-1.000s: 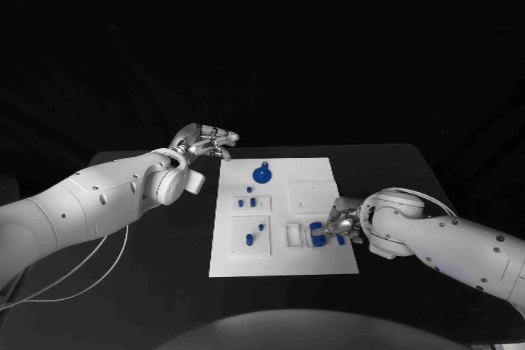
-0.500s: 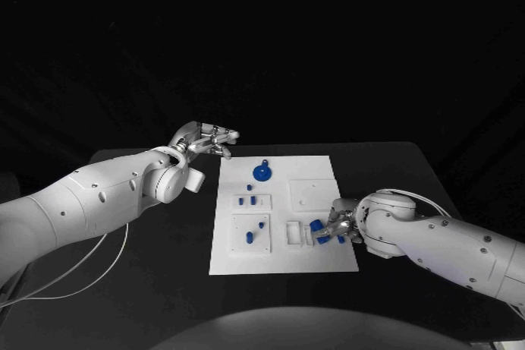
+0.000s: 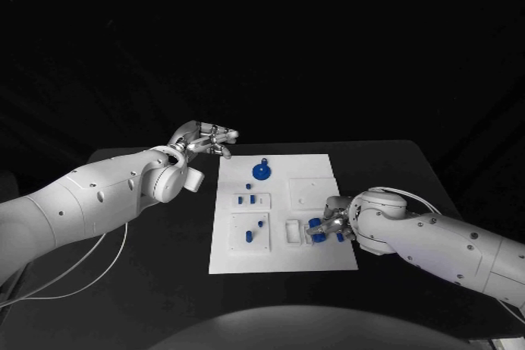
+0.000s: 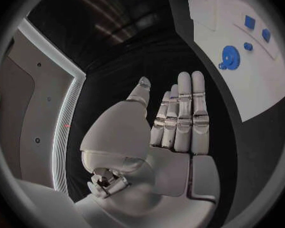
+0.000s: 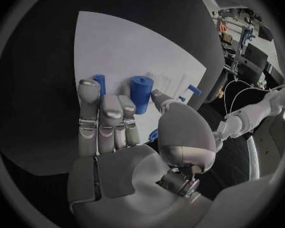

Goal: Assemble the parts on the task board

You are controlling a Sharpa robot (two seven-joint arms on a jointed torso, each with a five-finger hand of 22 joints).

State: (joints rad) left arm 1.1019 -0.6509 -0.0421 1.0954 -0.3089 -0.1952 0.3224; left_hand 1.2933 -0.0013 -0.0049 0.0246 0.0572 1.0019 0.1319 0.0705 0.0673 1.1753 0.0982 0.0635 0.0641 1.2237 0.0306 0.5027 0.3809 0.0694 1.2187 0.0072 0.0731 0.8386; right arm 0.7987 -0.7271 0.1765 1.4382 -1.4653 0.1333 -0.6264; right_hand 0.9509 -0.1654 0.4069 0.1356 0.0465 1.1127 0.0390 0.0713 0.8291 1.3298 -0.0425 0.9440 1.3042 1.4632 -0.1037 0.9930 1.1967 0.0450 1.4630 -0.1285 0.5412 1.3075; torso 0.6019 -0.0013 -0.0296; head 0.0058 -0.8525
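We see the flat white task board (image 3: 312, 255) in the middle of the black table (image 3: 143, 259). Our right hand (image 3: 334, 225) hovers at the board's right edge, close to the near end. Its thumb and fingers (image 5: 99, 117) pinch a short blue cylinder part (image 5: 140, 92) — the part stands upright just above the board. A thinner blue peg (image 5: 99, 81) pokes up beside the fingertips, and we cannot tell if the hand touches it. More small blue pieces (image 3: 253, 200) sit in the white holders on the board's left half. A round blue gear-shaped part (image 3: 262, 171) lies flat near the board's far end.

Our left hand (image 3: 208, 142) hangs over the table just off the board's far left corner — it holds nothing. Its fingers (image 4: 183, 114) are straight and pressed side by side, with the thumb a little apart.
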